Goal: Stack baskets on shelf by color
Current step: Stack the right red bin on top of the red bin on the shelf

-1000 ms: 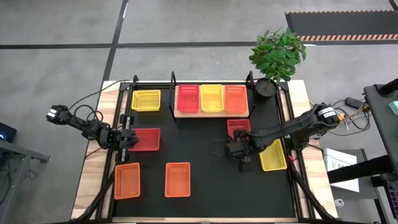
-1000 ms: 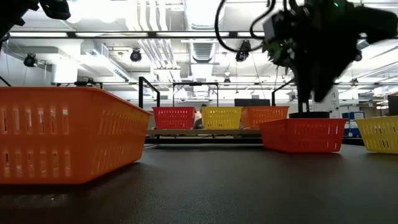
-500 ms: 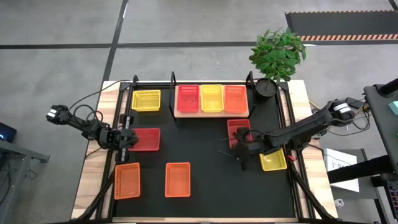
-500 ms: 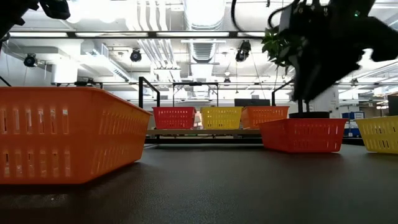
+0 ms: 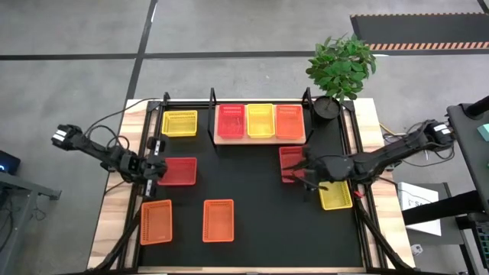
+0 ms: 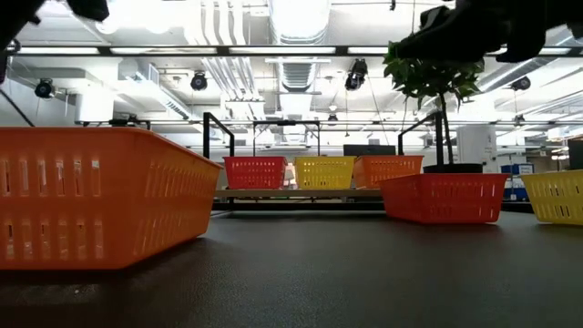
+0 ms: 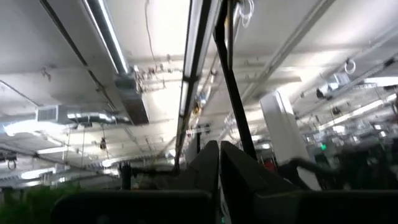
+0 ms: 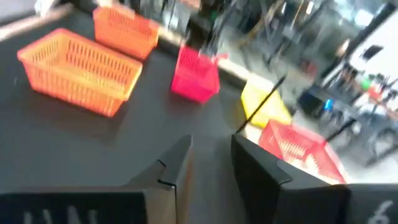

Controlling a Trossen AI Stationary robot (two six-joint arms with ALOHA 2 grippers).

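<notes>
Reaching in from the right edge of the surface [image 5: 260, 229], the right arm holds its right end effector [image 5: 311, 173] above the black mat, just beside the red basket [image 5: 293, 163] below the shelf's right end and close to the yellow basket [image 5: 335, 194] near the right edge. In the right wrist view its two fingers [image 8: 177, 168] stand slightly apart with bare mat showing between them and nothing gripped; that view looks across toward baskets on the far side of the surface.

The left end effector [image 5: 155, 169] sits at the left edge of a second red basket [image 5: 177, 171] on the left side of the surface. In the left wrist view its fingers [image 7: 211, 168] are pressed together with almost no gap; whether they pinch the basket's rim cannot be told, since that camera looks up at the ceiling.

The shelf [image 5: 260, 139], a light wooden board with black posts at the back of the surface, carries three baskets side by side: red [image 5: 231, 121], yellow [image 5: 260, 120] and orange [image 5: 289, 121]. A lone yellow basket [image 5: 179, 123] lies left of the shelf. Two orange baskets [image 5: 156, 222] [image 5: 218, 220] lie at the front left. A potted plant [image 5: 340, 69] stands at the back right corner.
</notes>
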